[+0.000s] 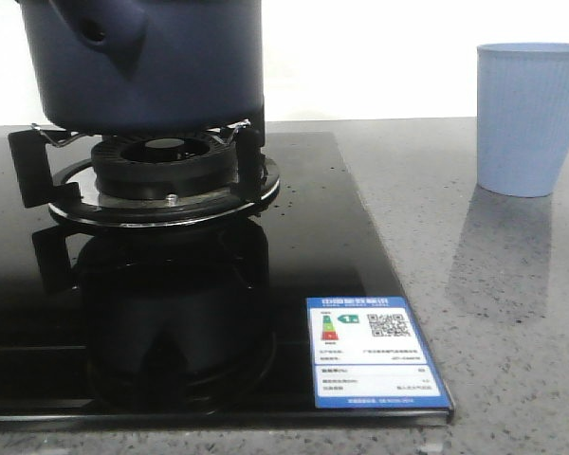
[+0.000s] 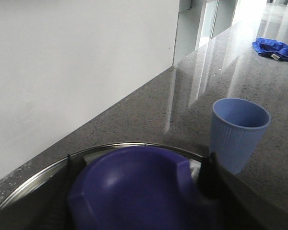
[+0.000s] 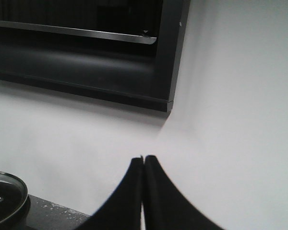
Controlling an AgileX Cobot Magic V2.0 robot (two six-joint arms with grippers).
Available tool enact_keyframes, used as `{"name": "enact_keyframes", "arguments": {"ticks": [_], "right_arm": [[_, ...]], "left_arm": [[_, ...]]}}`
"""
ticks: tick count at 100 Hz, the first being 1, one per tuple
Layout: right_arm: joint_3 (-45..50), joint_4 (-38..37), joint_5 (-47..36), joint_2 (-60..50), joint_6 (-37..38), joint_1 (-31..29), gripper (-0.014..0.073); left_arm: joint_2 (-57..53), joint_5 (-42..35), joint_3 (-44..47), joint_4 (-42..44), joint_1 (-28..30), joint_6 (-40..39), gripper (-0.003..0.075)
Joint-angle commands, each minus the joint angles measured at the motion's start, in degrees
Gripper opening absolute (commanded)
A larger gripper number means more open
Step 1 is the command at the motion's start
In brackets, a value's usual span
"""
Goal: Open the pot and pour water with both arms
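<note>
The dark navy pot [image 1: 152, 62] stands on the gas burner [image 1: 166, 175] at the front view's upper left, its side stub with a round hole [image 1: 100, 33] facing the camera; its top is cut off. In the left wrist view my left gripper [image 2: 140, 160] has its fingers [image 2: 210, 179] spread to either side of the lid's blue knob [image 2: 134, 191] and pressed against it, with the lid's steel rim [image 2: 134, 144] behind. My right gripper [image 3: 143, 159] is shut and empty, pointing at a white wall. Neither gripper shows in the front view.
A light blue ribbed cup [image 1: 531, 118] stands on the grey counter right of the black glass hob [image 1: 341, 275]; it also shows in the left wrist view [image 2: 237, 132]. A blue cloth [image 2: 273, 49] lies far down the counter. A round steel-rimmed object [image 3: 2, 201] sits to the left of the right gripper.
</note>
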Motion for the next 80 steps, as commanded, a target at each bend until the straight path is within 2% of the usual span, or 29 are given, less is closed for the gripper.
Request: {"name": "enact_keyframes", "arguments": {"ticks": [1,4,10,20,24,29,46,52,67,80], "right_arm": [[-2.1,0.5,-1.2,-0.3,0.1,-0.3,-0.0066],[-2.1,0.5,-1.2,-0.3,0.1,-0.3,-0.0066],[-2.1,0.5,-1.2,-0.3,0.1,-0.3,-0.0066],[-2.1,0.5,-1.2,-0.3,0.1,-0.3,-0.0066],[-2.1,0.5,-1.4,-0.4,0.1,-0.3,-0.0066],[-2.0,0.0,-1.4,-0.8,0.1,-0.3,-0.0066],[1.6,-2.2,-1.5,-5.3,0.1,-0.3,-0.0067],[5.0,-2.2,-1.5,-7.5,0.1,-0.3,-0.0067],[15.6,-5.0,-3.9,-14.3,0.1,-0.3,-0.0067],[24.3,-7.8,-8.1,-20.0,0.1,-0.3,-0.0067]], "left_arm": [[-2.2,1.0,-1.8,-4.9,0.1,0.2,0.056],[-2.2,1.0,-1.8,-5.2,0.1,0.2,0.0608],[-2.5,1.0,-1.8,-6.4,0.2,0.2,0.0646],[-4.3,1.6,-1.8,-8.9,0.2,0.2,0.0624],[-5.6,1.5,-1.8,-9.9,0.2,0.2,0.0591],[-7.7,0.8,-1.8,-10.7,0.5,-0.1,0.0518],[-16.9,-1.4,-1.4,-7.9,2.9,-2.5,0.0083],[-21.0,-4.4,0.4,-6.9,3.6,-3.5,-0.0021],[-31.4,-15.0,10.0,-6.1,4.4,-4.2,-0.002],[-40.2,-25.3,23.1,-5.6,4.4,-4.2,-0.0019]]}}
